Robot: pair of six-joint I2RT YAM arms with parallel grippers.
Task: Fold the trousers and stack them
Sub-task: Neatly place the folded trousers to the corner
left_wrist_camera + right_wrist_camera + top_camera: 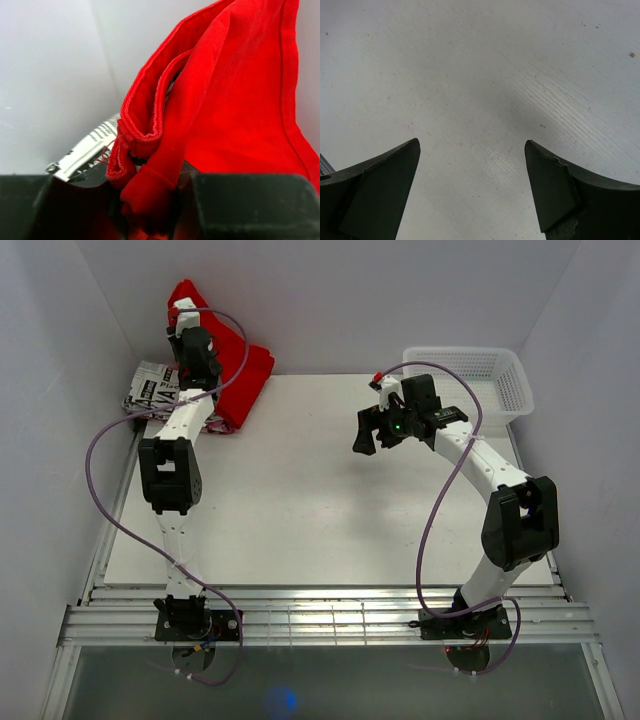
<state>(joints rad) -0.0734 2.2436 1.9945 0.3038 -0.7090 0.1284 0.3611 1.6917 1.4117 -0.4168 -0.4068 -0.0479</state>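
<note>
While left gripper (150, 210) pinches red trousers (250, 370) at far-left corner, you lower quickly, aligning fold edges over newspaper-print garment (150, 388). Right gripper (472, 185) spread, empty, above table (300, 500).

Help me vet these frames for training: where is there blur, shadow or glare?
Top external: even, soft light; a faint blue glint on the near strip. Left wrist: the trousers are sharp, the left gripper blurred and underexposed. Right wrist: a soft shadow on the table ahead of the right gripper; no glare.
</note>
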